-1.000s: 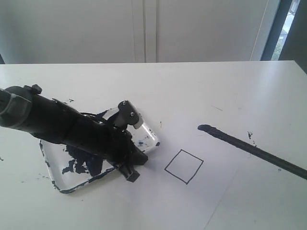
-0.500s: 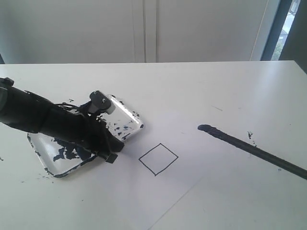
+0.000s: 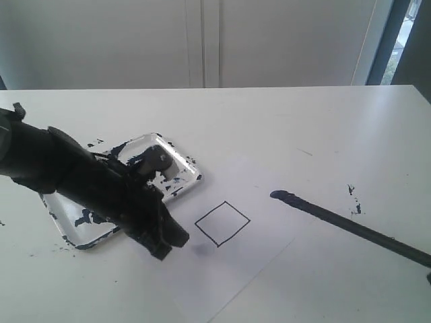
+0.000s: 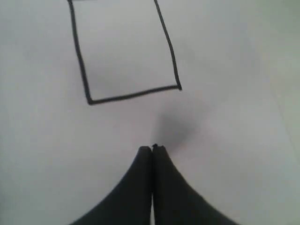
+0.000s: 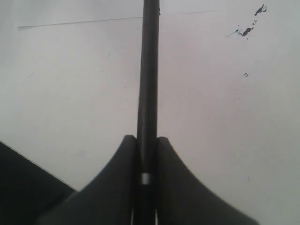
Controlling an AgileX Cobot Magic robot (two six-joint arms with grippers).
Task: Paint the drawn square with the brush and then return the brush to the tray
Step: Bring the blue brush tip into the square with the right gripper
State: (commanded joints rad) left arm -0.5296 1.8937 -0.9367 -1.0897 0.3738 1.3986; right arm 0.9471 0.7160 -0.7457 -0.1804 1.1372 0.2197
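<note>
**Right jaws.** In the right wrist view the right gripper [image 5: 146, 138] has its jaws closed on the shaft of the brush [image 5: 149, 70]. The two fingers press the thin black stick from either side. The shaft runs straight out from between them, over the white counter [image 5: 70, 93]. In the exterior view the brush [image 3: 350, 227] enters from the right edge of the frame and slants up and left across the lower right. Its dark, paint-loaded tip is at centre right, over the right part of the paper sheet [image 3: 222, 269]. Whether the tip touches the paper cannot be told.

**Drawn square.** The square [image 3: 222, 223] sits at lower centre of the exterior view, an outline only, with no paint inside. The brush tip is to its right and clearly apart from it.

**Left jaws.** The left gripper [image 4: 152, 149] has its jaws pressed together with nothing between them. In the exterior view the left gripper [image 3: 161, 245] points to the lower left of centre, near the square's lower left corner. The left wrist view shows the square [image 4: 124, 51] just ahead of the tips, and a soft shadow on the paper beside them.

**Tray.** The tray [image 3: 180, 156] lies at left of centre, white and blotched with dark paint. The left arm crosses over it. No brush is in it. The brush is well apart from it, on the far side of the square.

**Other.** A few dark paint specks [image 3: 352, 190] mark the counter [image 3: 303, 121] above the brush shaft.
</note>
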